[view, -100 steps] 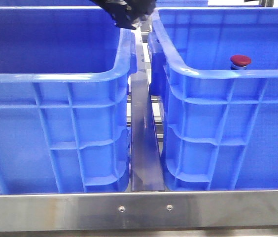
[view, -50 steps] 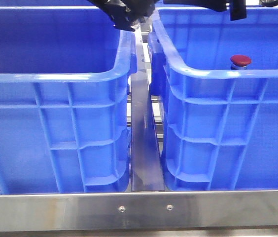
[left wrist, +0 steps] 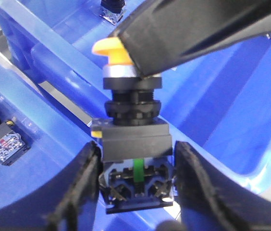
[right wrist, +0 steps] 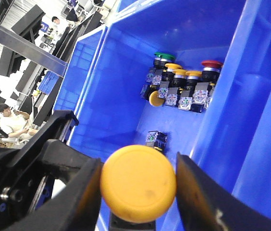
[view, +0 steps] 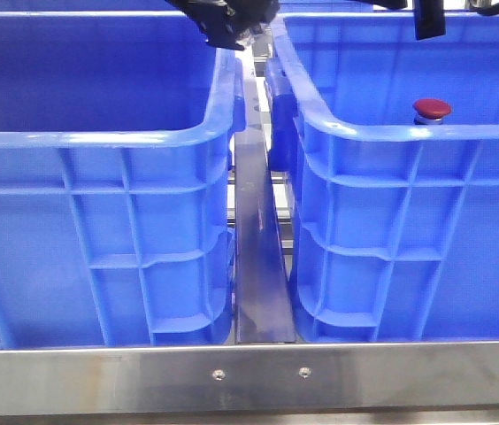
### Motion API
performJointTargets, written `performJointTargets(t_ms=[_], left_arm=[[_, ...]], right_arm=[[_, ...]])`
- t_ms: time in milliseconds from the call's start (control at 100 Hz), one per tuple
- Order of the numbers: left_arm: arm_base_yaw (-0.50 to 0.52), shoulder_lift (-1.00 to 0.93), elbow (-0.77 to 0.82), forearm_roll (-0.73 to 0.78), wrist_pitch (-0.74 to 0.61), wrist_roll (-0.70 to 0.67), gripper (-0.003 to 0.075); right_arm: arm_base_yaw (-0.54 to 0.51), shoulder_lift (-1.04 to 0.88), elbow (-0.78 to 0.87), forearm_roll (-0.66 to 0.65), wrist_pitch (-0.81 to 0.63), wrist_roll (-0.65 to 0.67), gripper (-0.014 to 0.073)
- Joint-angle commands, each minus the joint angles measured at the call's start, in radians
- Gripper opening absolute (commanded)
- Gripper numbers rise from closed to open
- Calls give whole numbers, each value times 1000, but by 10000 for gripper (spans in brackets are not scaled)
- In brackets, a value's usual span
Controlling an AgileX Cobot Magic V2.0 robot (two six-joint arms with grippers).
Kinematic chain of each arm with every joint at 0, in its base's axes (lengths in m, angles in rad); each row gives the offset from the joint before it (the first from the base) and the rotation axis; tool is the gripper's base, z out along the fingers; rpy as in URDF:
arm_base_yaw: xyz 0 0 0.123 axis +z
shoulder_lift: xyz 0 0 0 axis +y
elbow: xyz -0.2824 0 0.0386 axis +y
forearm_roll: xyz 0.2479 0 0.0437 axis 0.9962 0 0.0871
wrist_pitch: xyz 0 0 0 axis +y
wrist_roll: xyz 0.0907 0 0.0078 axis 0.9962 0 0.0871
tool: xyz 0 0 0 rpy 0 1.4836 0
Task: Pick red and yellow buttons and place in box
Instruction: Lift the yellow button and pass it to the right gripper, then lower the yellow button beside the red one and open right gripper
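Above the gap between the two blue crates, the yellow button [left wrist: 134, 134] is held in the air, and both arms are at it. The left fingers [left wrist: 85, 173] are clamped on its black square base, one on each side. The right fingers [right wrist: 73, 192] stand against the yellow cap on both sides, so I judge they grip it too. The red button [view: 432, 109] stands upright inside the right crate [view: 409, 133], near its front wall, with no other buttons seen close by.

I judge this to be a passing of the button from one arm to the other. The danger is in the timing. If the left fingers let go before the right ones have a firm hold, the button can fall into the gap or onto the metal worktop rail [view: 258, 266]. The cap is a smooth, round dome, so flat fingers can slip on it and the button can tilt. If both arms pull while both are gripping, the cap could twist on its collar.

The button has a glossy plastic cap, a silvery ring under it, a black ribbed nut, then a box-like block with a green mark and small terminals. The crates are hard, shiny plastic with ribs outside and rounded rims. Nothing here looks soft.
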Motion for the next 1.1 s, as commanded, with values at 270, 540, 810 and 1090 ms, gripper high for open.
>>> performJointTargets(t_ms=[270, 540, 810, 1090], left_arm=[[-8, -48, -40, -5, -29, 1, 673], [-8, -58, -40, -5, -21, 1, 673], [-8, -58, -40, -5, -21, 1, 673], [-8, -58, -40, -13, -19, 1, 673]], right_arm=[[-106, -39, -38, 60, 28, -144, 199], [-314, -130, -35, -20, -90, -338, 199], [-354, -194, 48, -151, -552, -466, 199], [-354, -105, 45, -148, -744, -570, 199]])
